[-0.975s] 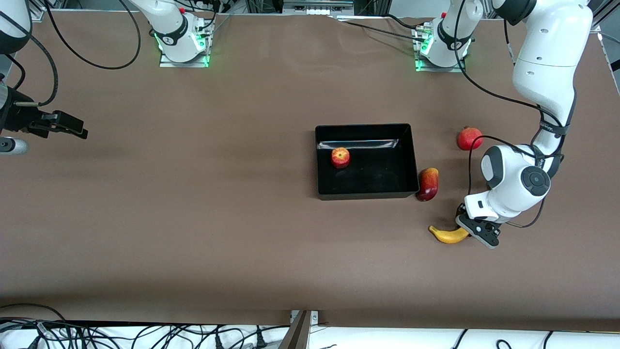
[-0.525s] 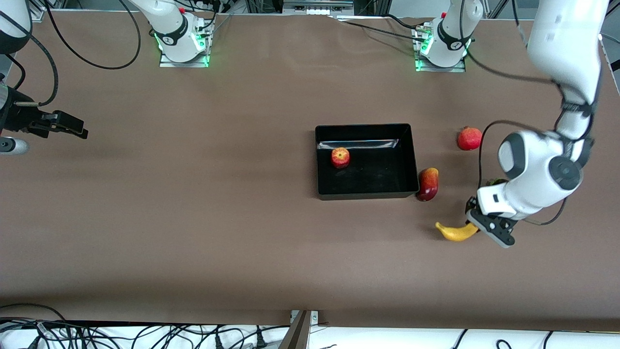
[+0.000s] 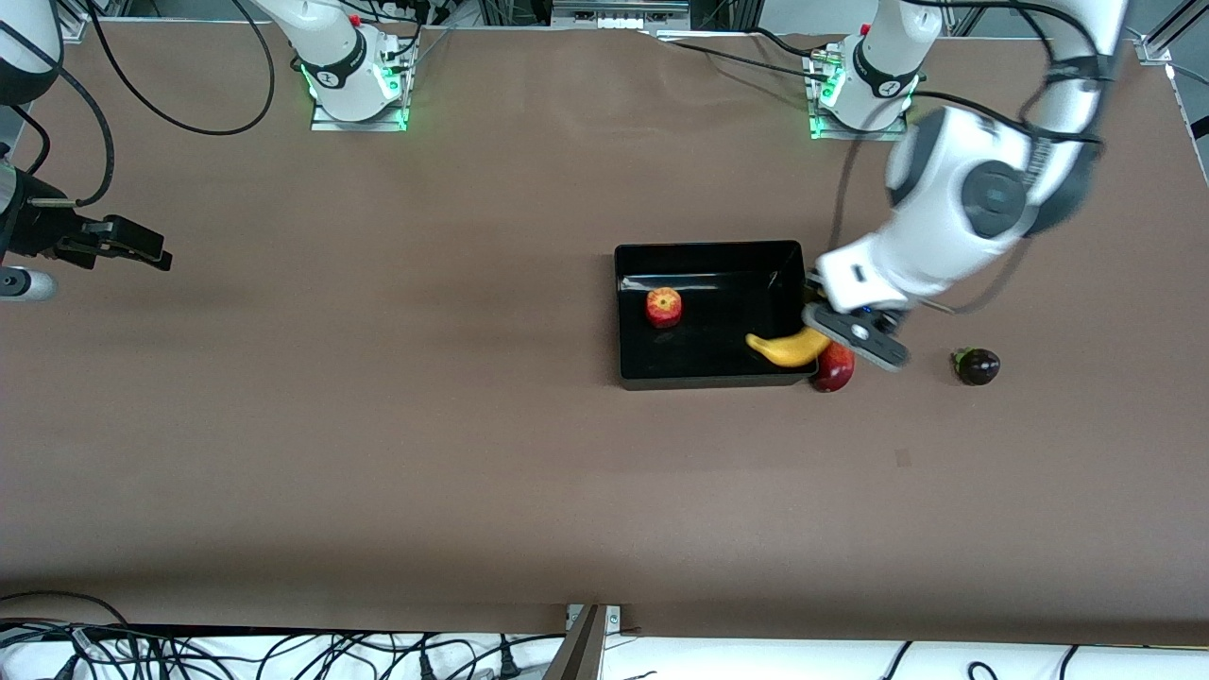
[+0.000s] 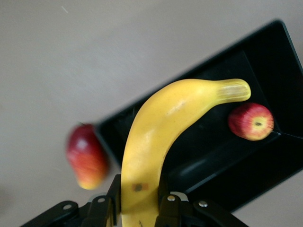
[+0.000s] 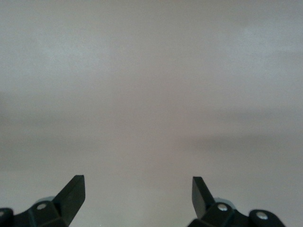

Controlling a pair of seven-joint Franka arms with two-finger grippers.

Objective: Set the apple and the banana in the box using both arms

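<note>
My left gripper is shut on one end of the yellow banana and holds it in the air over the corner of the black box nearest the left arm's end. In the left wrist view the banana runs out from between the fingers of the gripper over the box. The small red apple lies in the box and shows in that view too. My right gripper is open and empty, waiting over the bare table at the right arm's end; its wrist view shows the gripper over bare table only.
An elongated red-yellow fruit lies against the box's outer wall toward the left arm's end, also in the left wrist view. A small dark purple fruit lies farther toward that end. The left arm's wrist hangs above that area.
The left gripper has lifted the banana off the table and carried it to over the box. The dark purple fruit is now uncovered. The right arm has not moved.
</note>
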